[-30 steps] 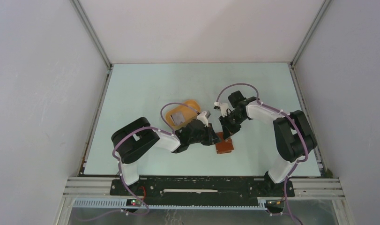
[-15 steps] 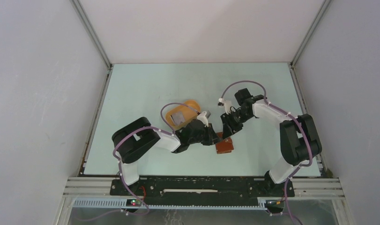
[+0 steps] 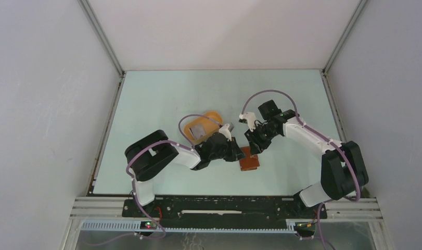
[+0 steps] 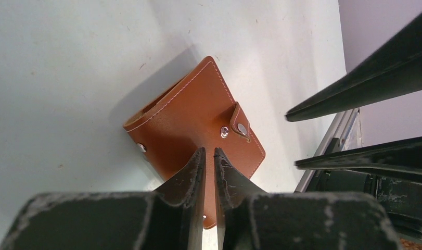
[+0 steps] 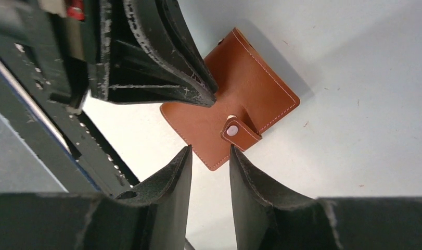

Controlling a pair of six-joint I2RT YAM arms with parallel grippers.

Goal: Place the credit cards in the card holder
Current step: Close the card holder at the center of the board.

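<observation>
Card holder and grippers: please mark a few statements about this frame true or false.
1. The card holder lies folded shut with its snap strap across the edge. True.
2. The right gripper holds a card. False: its fingers are apart with nothing between them.
3. A grey card lies in the orange tray. True.
4. The card holder sits inside the orange tray. False: it lies on the table, outside the tray.
5. The left gripper has its fingers spread wide. False: they are nearly together, right over the card holder.
</observation>
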